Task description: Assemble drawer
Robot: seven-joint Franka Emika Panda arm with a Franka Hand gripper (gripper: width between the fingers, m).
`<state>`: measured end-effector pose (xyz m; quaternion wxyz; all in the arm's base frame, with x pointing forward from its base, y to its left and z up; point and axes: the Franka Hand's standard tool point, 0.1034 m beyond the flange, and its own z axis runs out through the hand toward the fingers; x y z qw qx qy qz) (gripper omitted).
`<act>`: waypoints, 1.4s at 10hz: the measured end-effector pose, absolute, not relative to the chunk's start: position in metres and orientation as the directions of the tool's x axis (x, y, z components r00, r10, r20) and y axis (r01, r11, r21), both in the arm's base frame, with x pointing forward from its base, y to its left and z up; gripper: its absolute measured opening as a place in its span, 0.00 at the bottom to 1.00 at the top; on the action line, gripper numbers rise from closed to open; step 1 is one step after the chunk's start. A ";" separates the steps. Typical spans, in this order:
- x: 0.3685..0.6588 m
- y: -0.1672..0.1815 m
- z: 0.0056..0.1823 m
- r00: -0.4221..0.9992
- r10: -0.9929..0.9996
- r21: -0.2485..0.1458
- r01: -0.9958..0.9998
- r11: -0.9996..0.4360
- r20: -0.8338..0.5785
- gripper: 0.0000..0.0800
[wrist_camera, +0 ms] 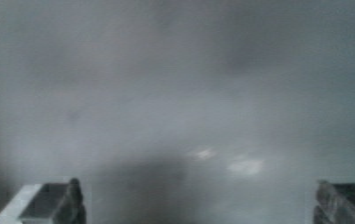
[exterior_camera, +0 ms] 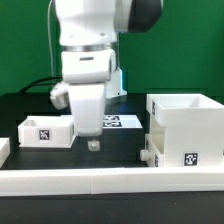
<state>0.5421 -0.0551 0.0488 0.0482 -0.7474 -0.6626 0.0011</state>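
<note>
White plastic forms the large box-shaped drawer case [exterior_camera: 185,130], which stands on the black worktop [exterior_camera: 120,150] at the exterior view's right, with black-and-white tags on its front. Well apart from the case, toward the exterior view's left, the small white open-topped drawer box [exterior_camera: 45,131] sits upright with a tag on its near wall. Between that box and the case, the white robot arm [exterior_camera: 88,60] points its hand [exterior_camera: 93,143] straight down. The fingertips are low over the worktop and touch neither part. Farther back than the case, the thin flat white marker board [exterior_camera: 122,122] lies on the worktop. A long white ledge [exterior_camera: 60,180] runs in front of the case.

In the wrist view a blurred grey surface fills most of the picture. The hand [wrist_camera: 192,205] has its two fingers [wrist_camera: 41,205] spread wide, with nothing between them.
</note>
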 end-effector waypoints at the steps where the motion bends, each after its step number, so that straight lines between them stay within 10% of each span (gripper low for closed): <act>1: 0.535 -0.059 0.053 0.140 0.988 -0.077 0.988 -0.136 0.058 0.81; 14: 0.490 -0.101 0.060 0.839 0.545 -0.107 0.542 -0.833 0.008 0.81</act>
